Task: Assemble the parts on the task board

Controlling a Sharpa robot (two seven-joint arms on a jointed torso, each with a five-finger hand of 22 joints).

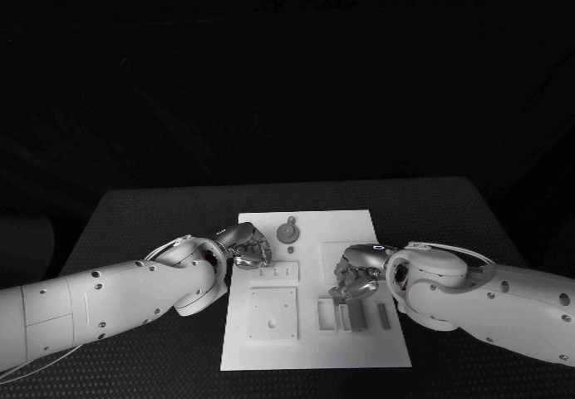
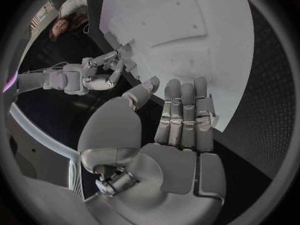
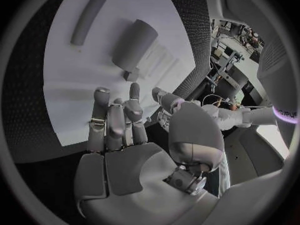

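The right hand point(image 1: 357, 276) sits right of centre in the head view, hovering over the task board point(image 1: 347, 229) with its fingers curled down toward the cluster of parts. In the right wrist view its fingers point(image 3: 115, 120) are stretched out side by side with nothing between them, so I'd call it empty and open, not gripping yet. Just past the fingertips there's a broad grey block point(image 3: 134, 45) and further off a slim grey bar point(image 3: 87, 19), both lying flat on the white plate.

The left hand point(image 1: 246, 245) is at the board's left edge, a bit higher in the head view. Its own camera shows the fingers point(image 2: 184, 115) straight and together over the board's edge, thumb off to the side, holding nothing either.

Elsewhere on the board: a round keyhole-looking piece point(image 1: 289, 231) near the top, a square raised plate point(image 1: 273, 313) lower left, and the upright bars point(image 1: 351, 315) lower right, under the right hand.

My guess is this is the reach-in before a pick. Next move needs the right hand to drop and close on one bar without knocking its neighbours.
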